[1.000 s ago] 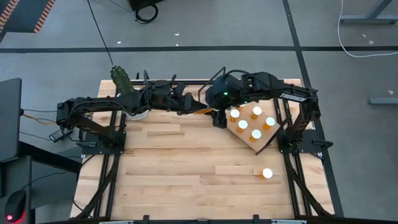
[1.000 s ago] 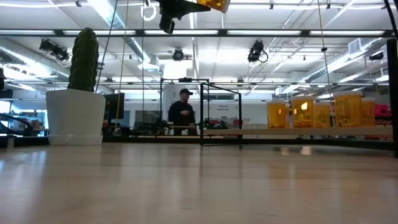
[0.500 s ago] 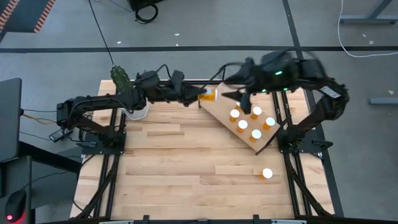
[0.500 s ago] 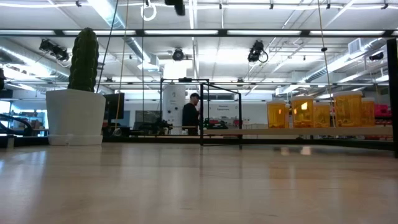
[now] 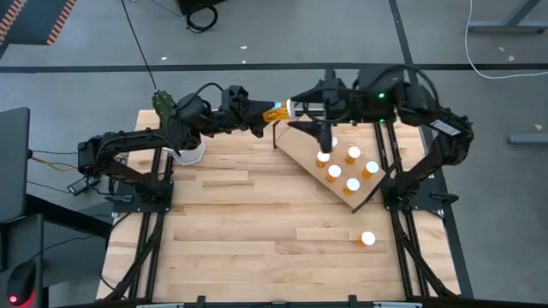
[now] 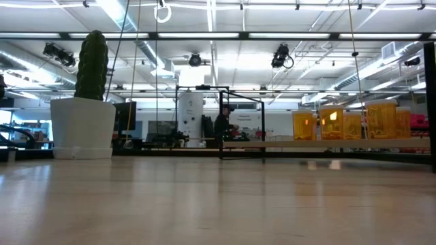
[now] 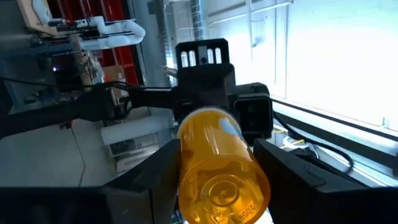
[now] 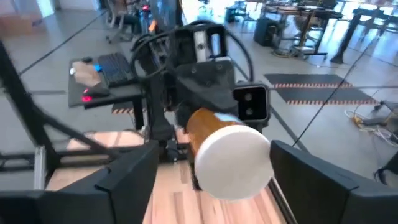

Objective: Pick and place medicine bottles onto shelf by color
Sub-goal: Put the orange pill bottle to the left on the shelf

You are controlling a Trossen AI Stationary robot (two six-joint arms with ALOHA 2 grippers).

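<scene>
Cactus pot [image 5: 184, 147] sits at the surface's [image 5: 248, 231] back left. Left claw [image 5: 264, 115] is raised above the back edge, pinching the amber bottle [image 5: 276, 112] by its base. Right claw [image 5: 301, 109] faces it at the cap end, fingers spread either side of the cap, not closed. Shelf [image 5: 301, 150] carries six bottles [image 5: 343, 170]; one loose bottle [image 5: 368, 239] stands front right.

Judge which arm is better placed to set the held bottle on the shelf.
Right, probably: the right gripper faces the bottle cap-first, directly above the shelf. The left gripper holds it beside the shelf.
</scene>
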